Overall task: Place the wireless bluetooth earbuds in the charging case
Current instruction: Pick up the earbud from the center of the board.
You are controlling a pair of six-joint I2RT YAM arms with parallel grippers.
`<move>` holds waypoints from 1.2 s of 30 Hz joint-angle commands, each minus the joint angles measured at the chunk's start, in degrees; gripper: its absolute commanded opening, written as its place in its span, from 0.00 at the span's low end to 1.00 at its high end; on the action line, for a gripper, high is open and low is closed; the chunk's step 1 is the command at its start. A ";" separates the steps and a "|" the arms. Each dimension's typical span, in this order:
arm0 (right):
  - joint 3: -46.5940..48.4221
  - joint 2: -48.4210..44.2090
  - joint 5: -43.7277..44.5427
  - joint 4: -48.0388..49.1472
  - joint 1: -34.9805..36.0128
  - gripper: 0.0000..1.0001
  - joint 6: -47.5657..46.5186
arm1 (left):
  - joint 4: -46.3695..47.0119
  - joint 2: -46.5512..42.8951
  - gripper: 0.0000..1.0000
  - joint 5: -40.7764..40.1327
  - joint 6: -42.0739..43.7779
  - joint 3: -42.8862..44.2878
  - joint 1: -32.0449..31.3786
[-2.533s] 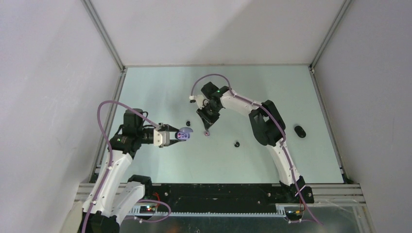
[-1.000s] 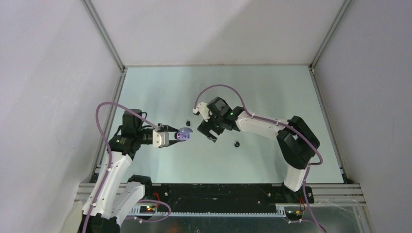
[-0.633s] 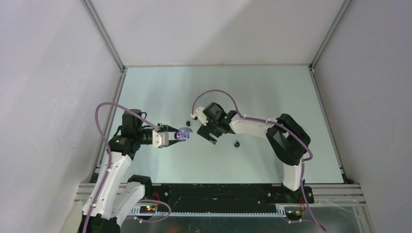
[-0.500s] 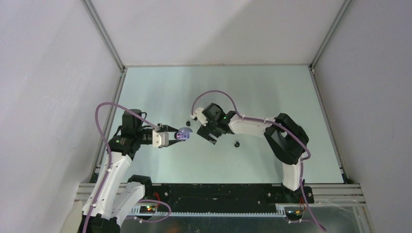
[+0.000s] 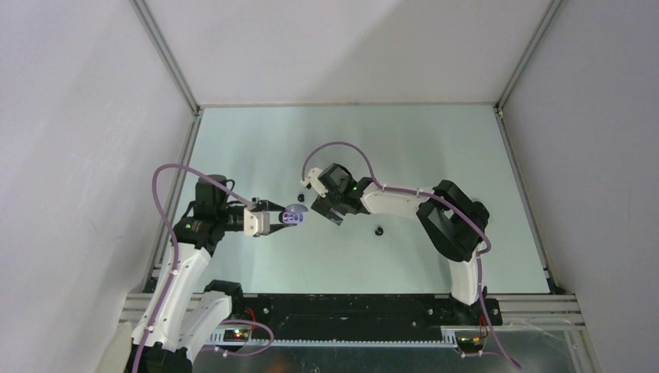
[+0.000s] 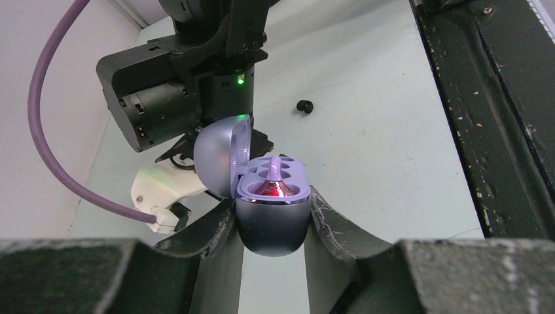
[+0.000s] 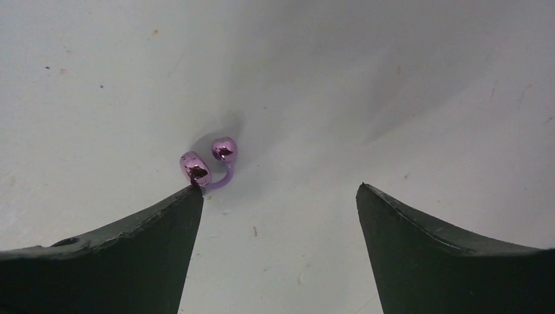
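A loose purple earbud (image 7: 209, 165) is seen lying on the table (image 7: 406, 85), two glossy lobes joined by a thin curved loop. It sits right at the tip of one finger of the right gripper (image 7: 278, 188), not centred in the gap. That gripper is spread wide with nothing held and is hung low over the bud. This is judged as lined up for a pick, though a sideways shift looks needed before closing. The charging case (image 6: 271, 226) is pinched at its lower body by the left gripper (image 6: 271, 199), jaws nearly closed on it. It is carried clear of the table with the lid (image 6: 219, 154) flipped back and the sockets turned up, presumably so a bud can be dropped in from above. A glossy seated bud (image 6: 275, 190) appears to fill the near socket; the far recesses look empty, hard to confirm. One black bud (image 5: 301, 197) is left on the table just beside the case, and a second black bud (image 5: 379, 230) lies further toward the right arm's side, both untouched. The loose purple bud is given only by the right wrist view; from above it is hidden under the right gripper. The case interior is given by both the left wrist view and the top view. The top view and the left wrist view show the two grippers near each other but apart.
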 commanded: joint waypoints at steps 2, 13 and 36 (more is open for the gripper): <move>0.77 0.42 3.48 -0.64 -1.88 0.92 -1.50 | 0.31 -0.75 0.00 2.67 1.54 0.84 0.53; 6.17 -1.93 -12.14 -8.56 -8.02 0.86 5.11 | 0.42 -0.40 0.00 2.60 1.52 0.77 0.58; 11.94 10.07 -40.52 -13.88 -16.37 0.30 26.22 | 0.62 0.40 0.00 2.34 1.38 0.78 1.39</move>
